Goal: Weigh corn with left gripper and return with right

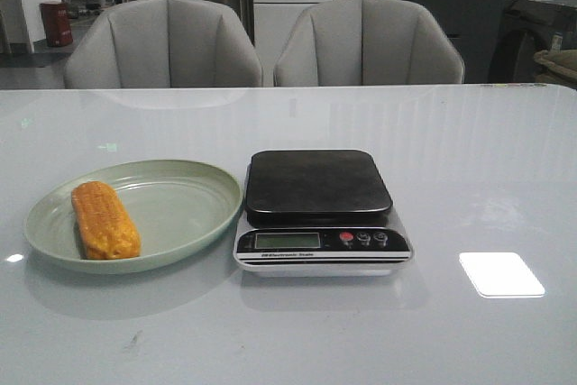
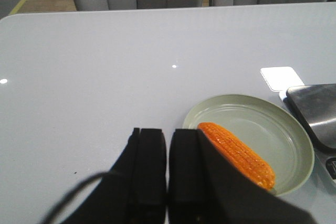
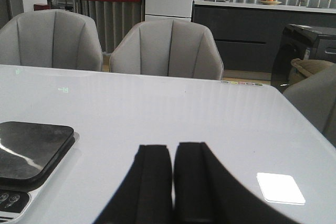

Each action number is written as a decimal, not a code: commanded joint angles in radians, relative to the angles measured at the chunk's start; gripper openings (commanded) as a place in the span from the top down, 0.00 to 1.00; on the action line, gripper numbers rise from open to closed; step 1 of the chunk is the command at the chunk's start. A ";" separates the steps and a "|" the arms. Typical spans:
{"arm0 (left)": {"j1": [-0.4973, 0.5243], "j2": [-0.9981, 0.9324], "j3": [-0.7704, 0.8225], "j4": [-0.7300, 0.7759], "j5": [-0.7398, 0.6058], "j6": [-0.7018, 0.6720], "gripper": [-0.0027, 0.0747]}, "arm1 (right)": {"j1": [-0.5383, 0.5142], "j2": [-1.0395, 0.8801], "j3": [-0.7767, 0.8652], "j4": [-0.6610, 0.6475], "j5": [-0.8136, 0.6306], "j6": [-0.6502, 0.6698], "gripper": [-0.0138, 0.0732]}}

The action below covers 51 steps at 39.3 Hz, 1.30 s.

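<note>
— On the plate's left side, is that where the corn (image 1: 105, 220) lies?

— Yes. It lies lengthwise on the pale green plate (image 1: 185, 214), close to the left rim, one blunt end toward the near edge of the bench (image 1: 469, 160), the other toward the far edge. Nothing is gripping it.

— And the plate itself?

— It sits left of the bench's middle, toward the near edge. Just beside it on the right stands the scale (image 1: 320, 212), its dark platform bare, with a small display and three buttons facing the near edge. Plate rim and scale look almost touching.

— Where are the fingers?

— The left gripper (image 2: 167, 174) hangs over the bench on the near side of the plate, its fingers (image 2: 149, 166) pressed together with only a thin slit between them, holding nothing. The corn (image 2: 239, 153) shows just past them, apart from them.

— The other one?

— The right gripper (image 3: 172, 182) is over bare bench to the right of the scale (image 3: 31, 148), its fingers (image 3: 155, 179) likewise closed on nothing.

— Behind the bench?

— Two grey chairs (image 1: 162, 42) stand at the far edge.
</note>
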 commanded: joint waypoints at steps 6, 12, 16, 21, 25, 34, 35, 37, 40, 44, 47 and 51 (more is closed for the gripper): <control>-0.095 0.091 -0.037 -0.017 -0.067 -0.005 0.49 | -0.008 -0.020 0.010 -0.010 -0.075 -0.001 0.63; -0.119 0.184 -0.063 -0.046 -0.065 -0.005 0.23 | -0.008 -0.020 0.010 -0.010 -0.075 -0.001 0.63; -0.120 0.266 -0.098 -0.107 -0.063 -0.005 0.22 | -0.008 -0.020 0.010 -0.010 -0.075 -0.001 0.63; -0.147 0.406 -0.157 -0.145 -0.043 -0.005 0.22 | -0.008 -0.020 0.010 -0.010 -0.075 -0.001 0.63; -0.184 0.524 -0.209 -0.170 -0.040 -0.005 0.22 | -0.008 -0.020 0.010 -0.010 -0.075 -0.001 0.63; -0.207 0.816 -0.344 -0.182 -0.007 -0.058 0.22 | -0.008 -0.020 0.010 -0.010 -0.075 -0.001 0.63; -0.207 0.840 -0.359 -0.182 -0.002 -0.058 0.22 | -0.008 -0.020 0.010 -0.010 -0.075 -0.001 0.63; -0.207 0.893 -0.386 -0.182 0.009 -0.058 0.22 | -0.008 -0.020 0.010 -0.010 -0.075 -0.001 0.63; -0.207 0.976 -0.431 -0.182 0.039 -0.070 0.22 | -0.008 -0.020 0.010 -0.010 -0.075 -0.001 0.63; -0.207 1.055 -0.475 -0.182 0.062 -0.089 0.22 | -0.008 -0.020 0.010 -0.010 -0.075 -0.001 0.63; -0.207 1.104 -0.499 -0.182 0.062 -0.118 0.22 | -0.008 -0.020 0.010 -0.010 -0.075 -0.001 0.63; -0.207 1.154 -0.525 -0.184 0.058 -0.137 0.22 | -0.008 -0.020 0.010 -0.010 -0.075 -0.001 0.63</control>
